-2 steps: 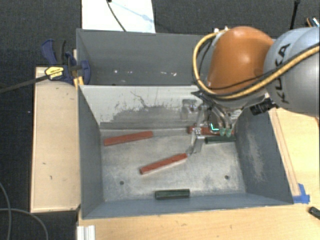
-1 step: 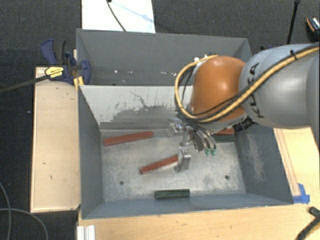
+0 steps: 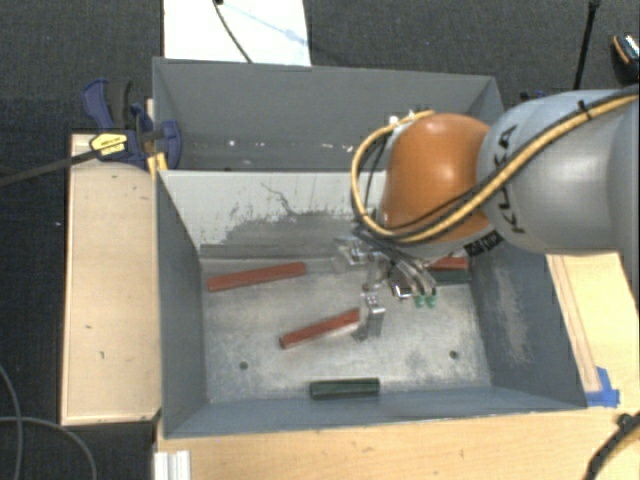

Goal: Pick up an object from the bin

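Pincer (image 3: 372, 320), state indeterminable, above near end of flat reddish-brown bar (image 3: 320, 330) extending leftward. Probably light, stiff; grip across narrow width.

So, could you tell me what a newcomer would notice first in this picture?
The arm's big orange wrist cover looms over the right half of the bin. Below it, the gripper sits at the right end of a reddish-brown stick mid-floor; a second stick lies further left.
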### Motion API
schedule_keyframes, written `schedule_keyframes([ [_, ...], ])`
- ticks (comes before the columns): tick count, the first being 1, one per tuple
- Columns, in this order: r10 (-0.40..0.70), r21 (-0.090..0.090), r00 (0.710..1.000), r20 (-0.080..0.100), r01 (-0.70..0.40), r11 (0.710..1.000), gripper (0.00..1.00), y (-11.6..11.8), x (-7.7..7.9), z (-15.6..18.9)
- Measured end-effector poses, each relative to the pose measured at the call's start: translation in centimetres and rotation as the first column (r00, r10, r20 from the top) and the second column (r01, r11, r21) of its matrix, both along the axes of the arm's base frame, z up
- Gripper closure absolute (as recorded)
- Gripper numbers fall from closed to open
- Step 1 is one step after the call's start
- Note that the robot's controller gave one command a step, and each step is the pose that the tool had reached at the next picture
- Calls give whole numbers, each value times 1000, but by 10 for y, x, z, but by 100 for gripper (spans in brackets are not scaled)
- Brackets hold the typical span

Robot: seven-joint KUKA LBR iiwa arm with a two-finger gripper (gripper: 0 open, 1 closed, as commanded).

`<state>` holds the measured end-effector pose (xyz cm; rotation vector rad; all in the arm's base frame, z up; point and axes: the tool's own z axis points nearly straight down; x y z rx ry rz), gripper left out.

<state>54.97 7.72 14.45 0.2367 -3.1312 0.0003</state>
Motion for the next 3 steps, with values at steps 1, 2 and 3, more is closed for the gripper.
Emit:
schedule_keyframes([
  [1, 2, 0, 1000, -1, -2, 1000, 0, -1, -3, 3],
  [2, 98, 1, 995, -4, -98, 995, 0, -2, 1, -78],
  [3, 94, 1, 996, 0, -94, 996, 0, -2, 2, -77],
])
